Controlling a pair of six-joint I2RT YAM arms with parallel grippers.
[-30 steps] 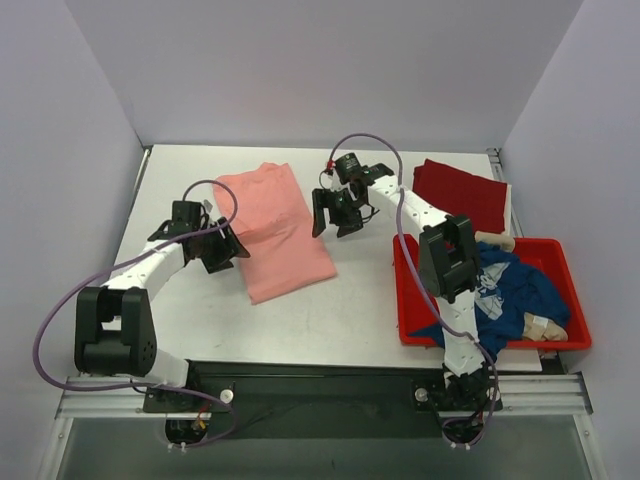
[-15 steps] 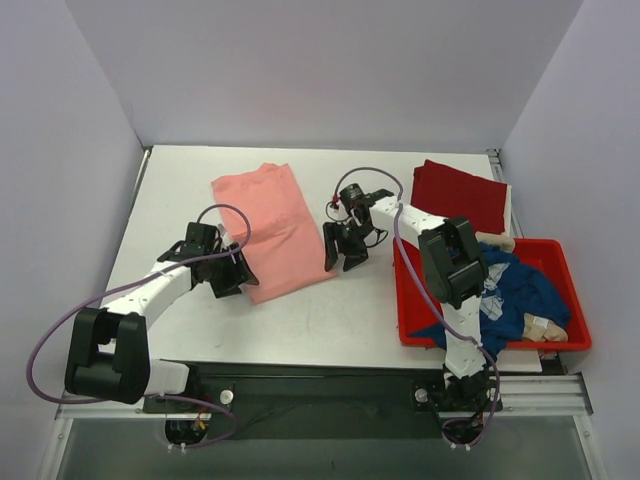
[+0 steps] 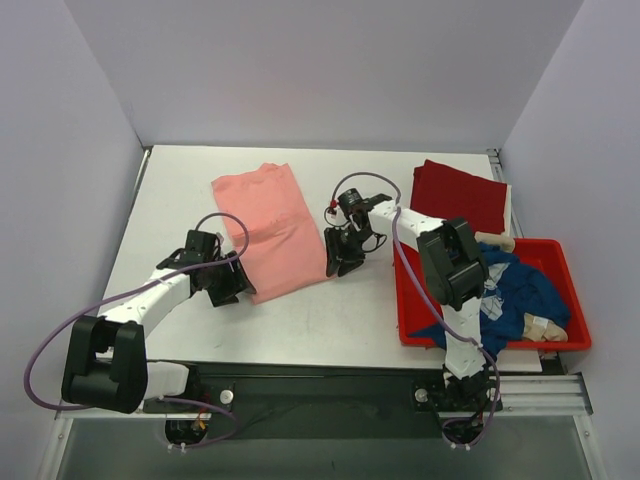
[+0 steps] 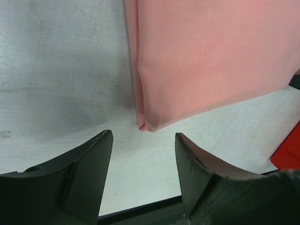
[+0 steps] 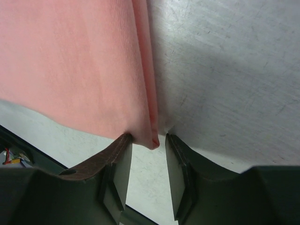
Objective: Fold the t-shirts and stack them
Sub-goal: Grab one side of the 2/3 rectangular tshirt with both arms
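Change since a second ago: left gripper [image 3: 232, 287] drawn back from the left side edge of the salmon-pink t-shirt [image 3: 272, 228] down to its near left corner. Right gripper [image 3: 340, 262] likewise brought from the shirt's right edge, farther up the table [image 3: 330, 325], to the near right corner. Half a second ago already close to these spots, now only slightly nearer. Shirt itself much as before, with no visible shift.

Left jaws wide apart, holding nothing. In the left wrist view, the folded corner just beyond the fingertips [image 4: 101, 140], centred on the gap and untouched. Right jaws parted only narrowly, nothing clamped. In the right wrist view, the corner tip down between the two fingertips [image 5: 123, 145], cloth against the finger on the picture's left, a sliver of table showing before the other.

Salmon-pink t-shirt flat on the middle of the table, folded into a long rectangle, slanted with its far end toward the left. Creased across the middle, with doubled edges along both long sides. Dark red t-shirt [image 3: 462, 195] folded at the far right, well apart. Navy blue t-shirt [image 3: 522, 285] crumpled in the red tub [image 3: 490, 343] at the near right.
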